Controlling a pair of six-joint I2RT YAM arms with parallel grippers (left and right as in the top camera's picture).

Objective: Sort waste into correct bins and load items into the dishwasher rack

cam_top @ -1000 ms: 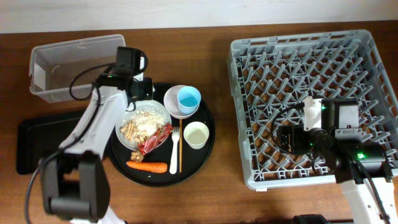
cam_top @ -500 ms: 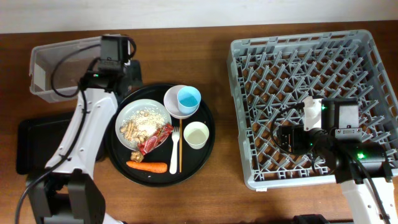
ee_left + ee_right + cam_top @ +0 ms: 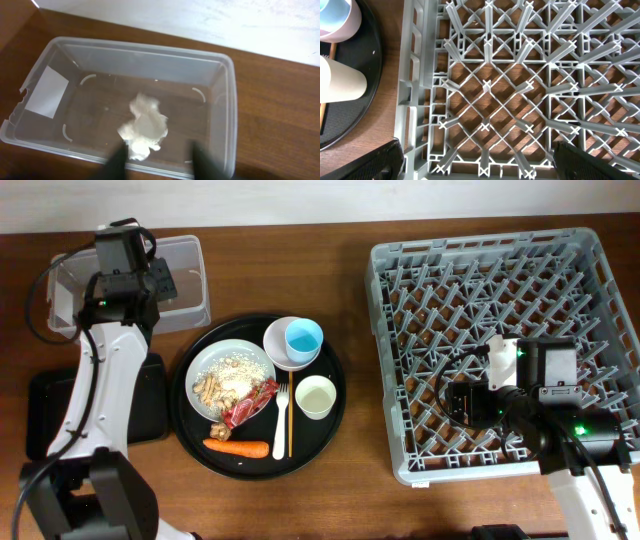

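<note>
My left gripper (image 3: 160,162) hangs open over the near rim of the clear tub (image 3: 220,100), fingers blurred. A crumpled white paper scrap (image 3: 144,125) lies inside the tub, free of the fingers. On the white plate (image 3: 250,362) lie pale crumbs (image 3: 228,380), a red wrapper (image 3: 250,404) and a brown lump (image 3: 219,430), with the carrot (image 3: 238,448) beside it. The bowl (image 3: 278,352) holds the blue cup (image 3: 303,338). Cream cup (image 3: 316,396), fork (image 3: 281,420) and chopstick (image 3: 291,425) stand nearby. My right gripper (image 3: 480,165) is open and empty over the grey rack (image 3: 500,270).
The dishes sit on a round black serving tray (image 3: 335,375) in the middle of the wooden table. A shallow black tray (image 3: 45,420) lies at the left edge, partly under my left arm. The clear tub (image 3: 185,280) stands at the back left.
My left arm has swung left and back, from the plate's far edge to over the clear tub. The right arm has not moved.
</note>
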